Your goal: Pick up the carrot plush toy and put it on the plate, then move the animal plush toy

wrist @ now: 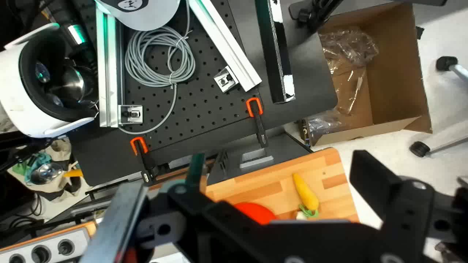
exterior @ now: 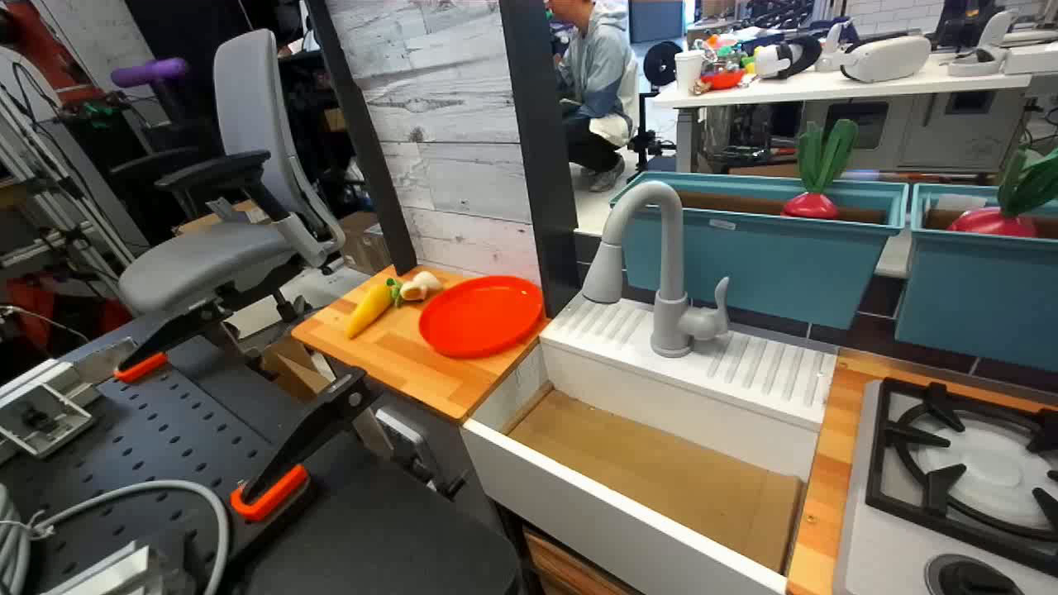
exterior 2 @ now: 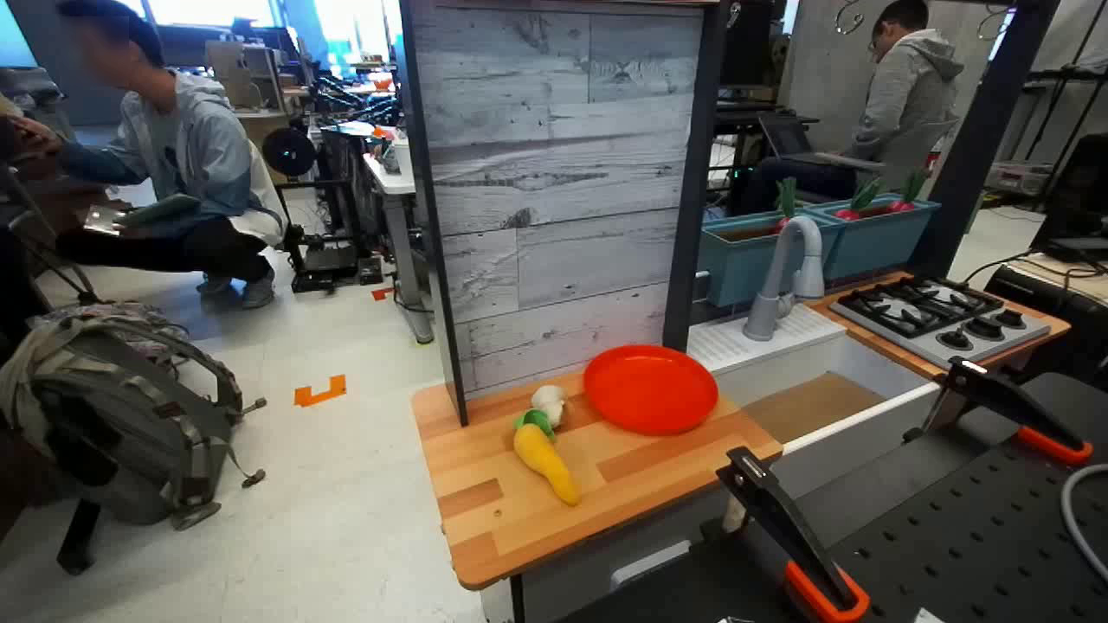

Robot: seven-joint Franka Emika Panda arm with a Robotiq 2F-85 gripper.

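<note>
The carrot plush toy [exterior: 369, 309] is yellow-orange with a green tuft and lies on the wooden counter. It also shows in an exterior view [exterior 2: 544, 463] and the wrist view [wrist: 306, 191]. The animal plush toy [exterior: 421, 286], small and cream-white with indistinct details, sits beside the green tuft [exterior 2: 549, 403]; in the wrist view it is mostly hidden [wrist: 301, 215]. The red-orange plate [exterior: 481, 316] lies beside them, bare [exterior 2: 651, 389], and is partly hidden by the gripper in the wrist view [wrist: 254, 212]. My gripper [wrist: 279, 171] is open and empty, high above the counter, outside both exterior views.
A grey-white wooden panel [exterior 2: 563, 190] stands behind the counter. A sink [exterior: 645, 463] with a grey faucet [exterior: 671, 256] adjoins the plate's side, then a stove [exterior: 975, 463]. Black clamps with orange ends [exterior: 281, 487] hold the dark table edge in front.
</note>
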